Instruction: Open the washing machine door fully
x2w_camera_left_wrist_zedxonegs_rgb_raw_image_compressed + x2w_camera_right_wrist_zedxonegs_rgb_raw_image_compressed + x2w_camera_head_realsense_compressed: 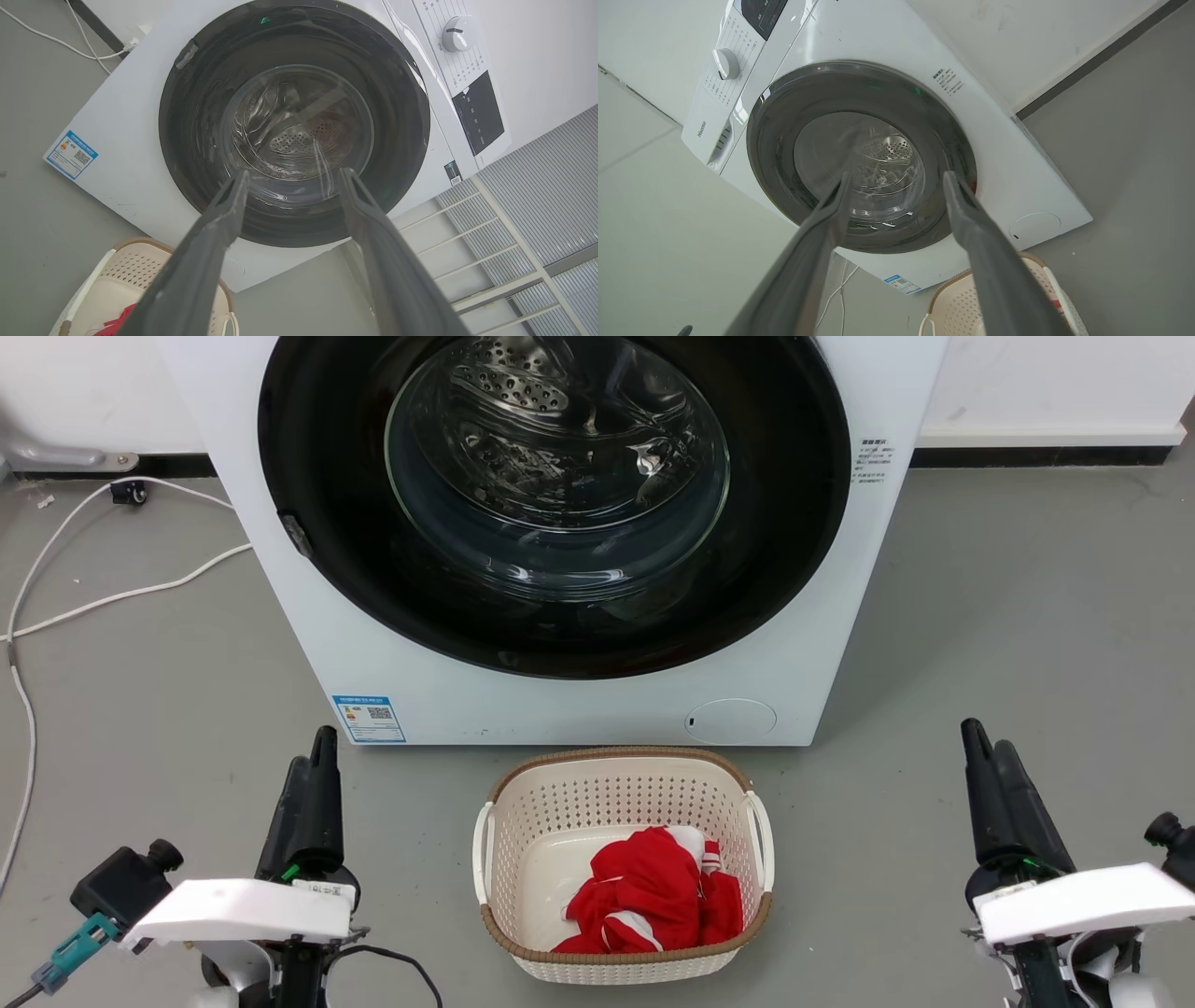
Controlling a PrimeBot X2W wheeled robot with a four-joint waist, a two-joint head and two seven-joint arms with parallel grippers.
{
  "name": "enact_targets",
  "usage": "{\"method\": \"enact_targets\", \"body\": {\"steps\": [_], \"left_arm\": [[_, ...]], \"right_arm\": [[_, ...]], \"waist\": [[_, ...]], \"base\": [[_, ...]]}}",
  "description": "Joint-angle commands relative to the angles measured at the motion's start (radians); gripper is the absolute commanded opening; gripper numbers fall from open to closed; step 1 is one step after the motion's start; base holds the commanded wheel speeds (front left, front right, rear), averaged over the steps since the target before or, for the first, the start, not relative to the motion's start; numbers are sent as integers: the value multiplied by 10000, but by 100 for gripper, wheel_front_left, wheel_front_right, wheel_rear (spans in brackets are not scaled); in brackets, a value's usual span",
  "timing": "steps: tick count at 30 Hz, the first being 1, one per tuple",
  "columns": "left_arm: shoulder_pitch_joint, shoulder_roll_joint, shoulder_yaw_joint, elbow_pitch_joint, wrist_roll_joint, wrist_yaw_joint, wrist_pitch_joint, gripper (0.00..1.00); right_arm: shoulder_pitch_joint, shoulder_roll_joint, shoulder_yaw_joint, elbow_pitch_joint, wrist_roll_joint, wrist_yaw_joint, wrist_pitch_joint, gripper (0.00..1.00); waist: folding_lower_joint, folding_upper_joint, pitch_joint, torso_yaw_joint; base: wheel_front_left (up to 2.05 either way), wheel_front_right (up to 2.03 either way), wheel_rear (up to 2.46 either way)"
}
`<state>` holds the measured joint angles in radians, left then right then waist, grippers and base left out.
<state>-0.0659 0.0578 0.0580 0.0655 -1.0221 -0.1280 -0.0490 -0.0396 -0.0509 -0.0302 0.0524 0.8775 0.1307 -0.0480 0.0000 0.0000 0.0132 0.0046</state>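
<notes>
Slippage looks likeliest: the washing machine door [551, 504] sits shut, far and central; left gripper [313, 751] and right gripper [987, 739] hang near, fingers spread, empty. Its glossy rim may shed them, or the basket [616, 753] get clipped.

Left gripper [313, 754], fingers [205, 242] apart, right gripper [985, 742], fingers [985, 252] apart, both held low, pointing forward

Glossy black washing machine door [555, 476] with glass centre; matt plastic basket [618, 758], red cloth [653, 896]
</notes>
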Motion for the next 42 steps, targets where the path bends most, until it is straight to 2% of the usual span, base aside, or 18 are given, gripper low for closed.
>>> {"method": "enact_targets", "body": {"steps": [1,10,11,20,30,42], "left_arm": [[-34,111,-41,-253,484,-22,-121,100],[128,181,-74,-460,2276,-23,-420,100],[196,194,-111,-556,2710,-23,-511,100],[432,326,-146,-613,4079,-25,-779,100],[543,492,-241,-515,5588,168,-1053,100],[671,741,-515,-540,6895,465,-1346,100]], "right_arm": [[-75,-5,83,-293,-617,0,-113,100],[165,-3,217,-471,-2472,0,-421,100],[243,-3,260,-510,-2939,0,-516,100],[429,-1,309,-560,-4329,0,-778,100],[563,1,213,-426,-5586,-1,-917,100],[729,4,285,-506,-6834,-1,-1062,100]], "waist": [[0,0,3,-2],[0,0,-32,20],[0,0,-54,22],[0,0,-111,29],[0,0,-130,62],[0,0,-148,71]], "base": [[0,0,0],[0,0,0],[0,0,0],[0,0,0],[0,0,0],[0,0,0]]}}
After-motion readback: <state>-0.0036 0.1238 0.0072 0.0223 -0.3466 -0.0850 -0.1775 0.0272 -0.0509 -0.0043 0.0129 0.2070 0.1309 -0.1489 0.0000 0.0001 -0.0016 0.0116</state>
